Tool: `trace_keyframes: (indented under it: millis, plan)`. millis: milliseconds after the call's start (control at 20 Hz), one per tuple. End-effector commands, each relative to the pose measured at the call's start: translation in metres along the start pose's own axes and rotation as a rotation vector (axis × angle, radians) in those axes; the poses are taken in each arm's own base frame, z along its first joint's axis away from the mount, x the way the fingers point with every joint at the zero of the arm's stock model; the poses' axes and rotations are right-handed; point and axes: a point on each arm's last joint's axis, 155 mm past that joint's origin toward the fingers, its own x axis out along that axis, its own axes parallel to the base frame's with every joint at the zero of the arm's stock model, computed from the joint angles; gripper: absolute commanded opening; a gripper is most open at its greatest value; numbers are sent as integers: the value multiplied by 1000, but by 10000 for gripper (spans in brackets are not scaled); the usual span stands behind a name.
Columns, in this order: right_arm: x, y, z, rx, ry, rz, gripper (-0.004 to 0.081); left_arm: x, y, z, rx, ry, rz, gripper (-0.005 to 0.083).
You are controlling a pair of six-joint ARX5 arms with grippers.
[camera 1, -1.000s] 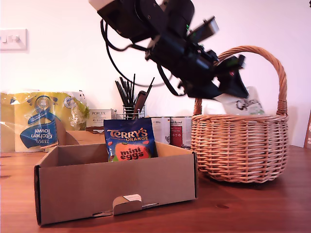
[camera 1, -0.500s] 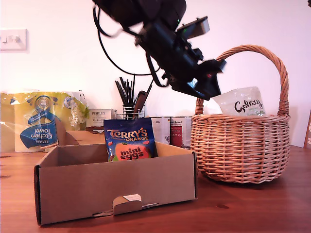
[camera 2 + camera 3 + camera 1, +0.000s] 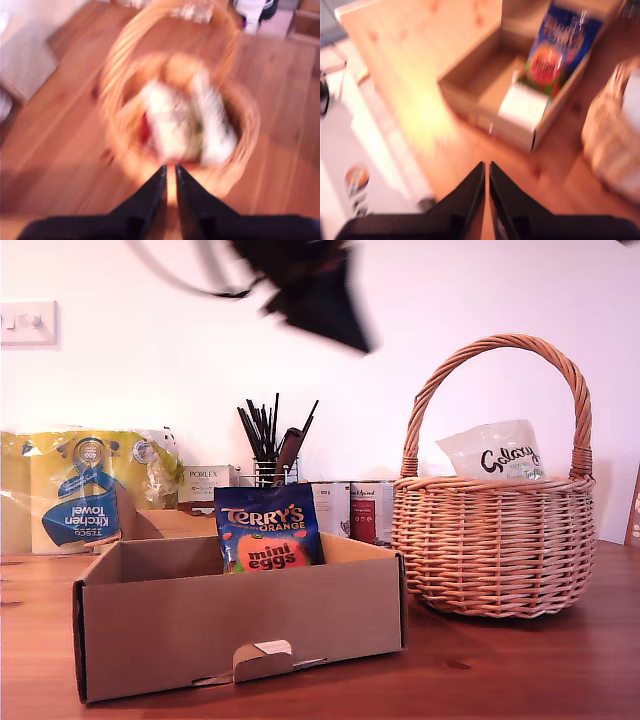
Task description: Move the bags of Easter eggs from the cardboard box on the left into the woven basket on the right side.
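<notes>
Both grippers' fingers nearly closed, empty. Dark blue Terry's pouch [image 3: 268, 537] upright in brown cardboard box [image 3: 240, 632]; white Galaxy pouch [image 3: 492, 451] in tan wicker basket [image 3: 493, 548]; black utensil holder [image 3: 272, 448] behind.

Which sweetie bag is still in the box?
The dark blue Terry's Orange mini eggs bag stands alone in the cardboard box. The white Galaxy bag is different: it already pokes out of the woven basket.

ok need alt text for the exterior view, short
A dark blue Terry's Orange mini eggs bag stands in an open cardboard box on a wooden table; at the view's right, a white Galaxy bag pokes out of a woven basket. A blurred dark arm hangs overhead.
</notes>
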Motion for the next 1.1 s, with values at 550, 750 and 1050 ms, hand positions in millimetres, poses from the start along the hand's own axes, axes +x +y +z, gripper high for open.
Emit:
trace_keyframes:
  millis: [550,750,1050]
  plan:
    - [55,-24,10,15,53,12,-12,-36,119,-63,10,-1,93,470]
    - [57,-25,14,10,39,9,-12,-23,124,-67,167,24,108,653]
    - [57,-25,14,10,40,9,-12,14,129,-104,124,86,44,653]
